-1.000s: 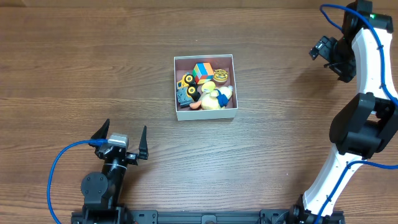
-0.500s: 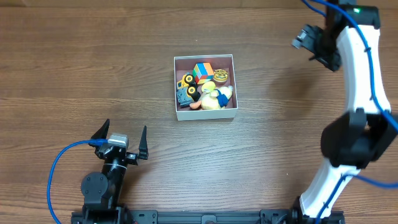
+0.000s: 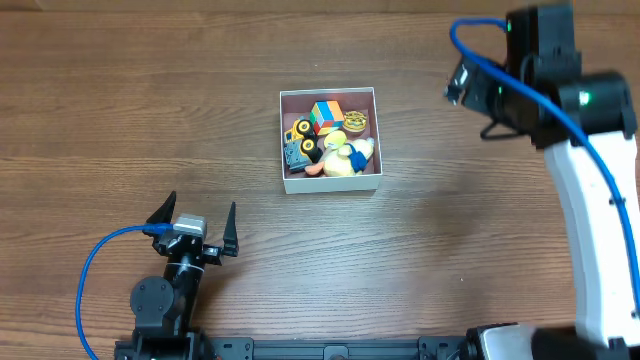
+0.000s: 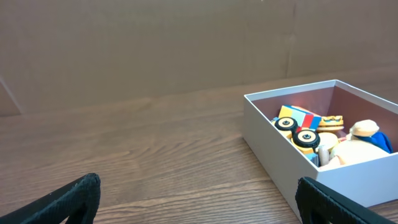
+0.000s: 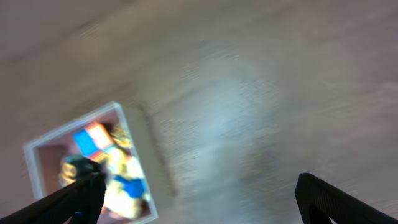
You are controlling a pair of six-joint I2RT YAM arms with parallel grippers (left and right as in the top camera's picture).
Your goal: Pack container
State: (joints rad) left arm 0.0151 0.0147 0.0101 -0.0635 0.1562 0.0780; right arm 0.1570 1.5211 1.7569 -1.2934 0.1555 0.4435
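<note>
The container, a square white-walled box with a pinkish inside, sits mid-table and holds several small toys: a yellow truck, a coloured block and a white-and-yellow duck figure. My left gripper rests open near the front left, well short of the box. Its wrist view shows the container ahead to the right, with nothing between the open gripper. My right gripper hovers high to the right of the box, open and empty. The right wrist view is blurred; the container lies at lower left of the gripper.
Bare wooden tabletop surrounds the box on all sides. A blue cable loops beside the left arm's base. The right arm's white links stand along the right side.
The right arm has swung left from the far right edge toward the container, its gripper still open. The left arm and the toys have not moved.
</note>
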